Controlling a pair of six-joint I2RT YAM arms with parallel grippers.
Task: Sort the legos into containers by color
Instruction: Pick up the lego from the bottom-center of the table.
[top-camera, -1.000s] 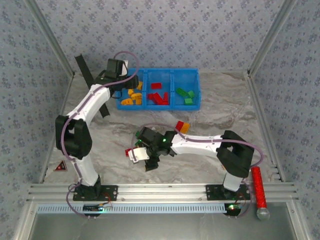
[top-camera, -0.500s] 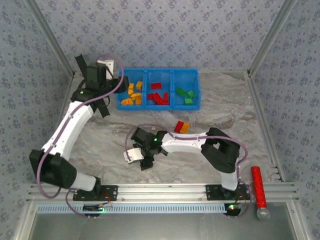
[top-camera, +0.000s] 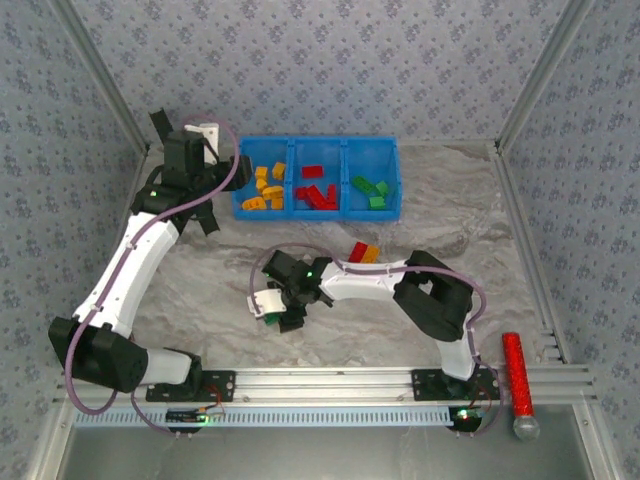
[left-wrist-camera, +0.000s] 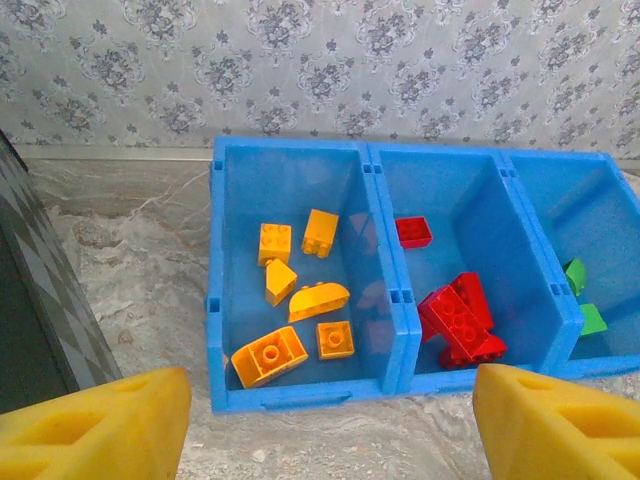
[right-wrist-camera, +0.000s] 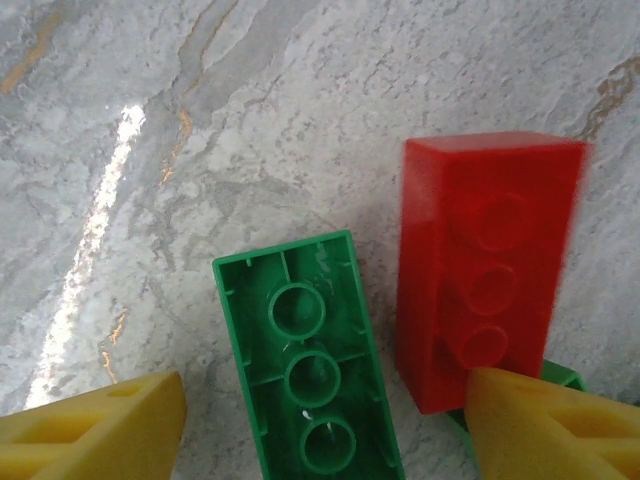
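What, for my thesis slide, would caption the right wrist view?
Open right hand over an upturned green brick beside a red brick on the marbled table.

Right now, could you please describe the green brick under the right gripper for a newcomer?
On the marble table, in front of the blue bin, find the right gripper. Below it lies a green brick, hollow underside up, beside a red brick showing its underside tubes.
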